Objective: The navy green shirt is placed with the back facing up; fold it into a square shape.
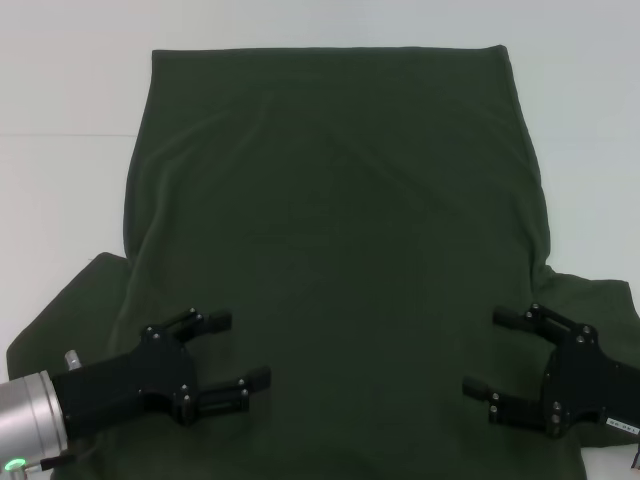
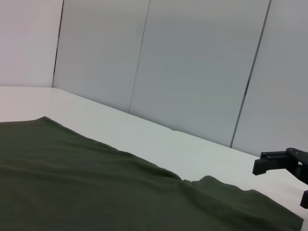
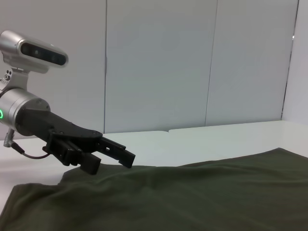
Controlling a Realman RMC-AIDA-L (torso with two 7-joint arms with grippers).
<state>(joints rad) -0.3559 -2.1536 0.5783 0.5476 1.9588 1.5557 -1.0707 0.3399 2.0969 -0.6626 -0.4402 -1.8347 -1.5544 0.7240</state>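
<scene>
Dark olive-green shirt, plain side up, spread flat on white surface, apparently smooth

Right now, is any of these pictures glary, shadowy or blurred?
Head view: even light, no glare, the navy green shirt so dark its folds barely show. Left wrist view: the near cloth looks soft. Right wrist view: the left pincer is sharp, faint shadow beneath.
</scene>
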